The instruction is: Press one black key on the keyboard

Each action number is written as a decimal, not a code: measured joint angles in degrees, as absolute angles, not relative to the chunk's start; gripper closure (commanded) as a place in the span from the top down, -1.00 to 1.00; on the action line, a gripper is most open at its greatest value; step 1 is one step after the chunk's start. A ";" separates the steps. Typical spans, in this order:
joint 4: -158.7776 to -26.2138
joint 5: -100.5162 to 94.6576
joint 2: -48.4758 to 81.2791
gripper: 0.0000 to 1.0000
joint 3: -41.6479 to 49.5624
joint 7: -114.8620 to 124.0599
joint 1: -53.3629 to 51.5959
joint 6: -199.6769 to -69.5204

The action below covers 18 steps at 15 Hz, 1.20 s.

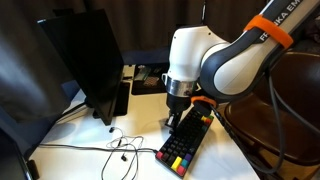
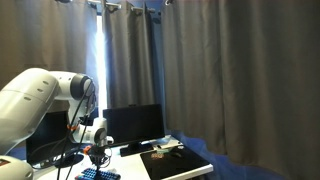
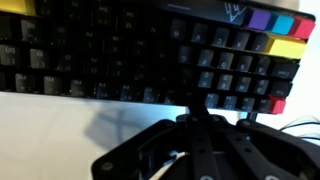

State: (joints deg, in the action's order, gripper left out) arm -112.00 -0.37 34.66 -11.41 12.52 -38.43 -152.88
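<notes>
Wrist view had the keyboard (image 3: pixel 130 55) across the upper part of frame, long axis running side to side. Black keys covered most of it, with the coloured keys (image 3: pixel 282 35) bunched at the right end. Your gripper (image 3: pixel 200 116) came in from the bottom edge, jaws pinched together with nothing held. The tips sat at the keyboard's near edge, by the black rows right of centre. So the relation that mattered: the target lay just ahead of and under the tips, and there's only one arm on this rig. My read is the press needed a short drop, not sideways travel. In an exterior view the keyboard (image 1: pixel 186 138) lay diagonally on the white table (image 1: pixel 90 160), coloured end toward the camera. The gripper (image 1: pixel 183 102) hung over its far half, close to the keys; I couldn't tell if it was touching. That view gave you height over the keys and showed the monitor (image 1: pixel 85 60) well off to the side, which the wrist camera didn't. Wrist camera gave key-level alignment, which neither outside camera did. In an exterior view the keyboard (image 2: pixel 100 175) was only a sliver at the bottom edge.
</notes>
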 measured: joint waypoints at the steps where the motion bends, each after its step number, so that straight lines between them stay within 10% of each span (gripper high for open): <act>1: -111.99 -0.37 34.66 -1.00 -11.40 12.64 -38.44 -152.88; 12: -111.90 -0.37 34.31 -1.00 -11.16 13.10 -38.43 -152.88; 18: -111.90 -0.37 33.02 0.04 -11.25 13.15 -38.42 -152.78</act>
State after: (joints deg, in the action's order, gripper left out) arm -111.90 -0.37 33.02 -11.25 13.15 -38.42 -152.78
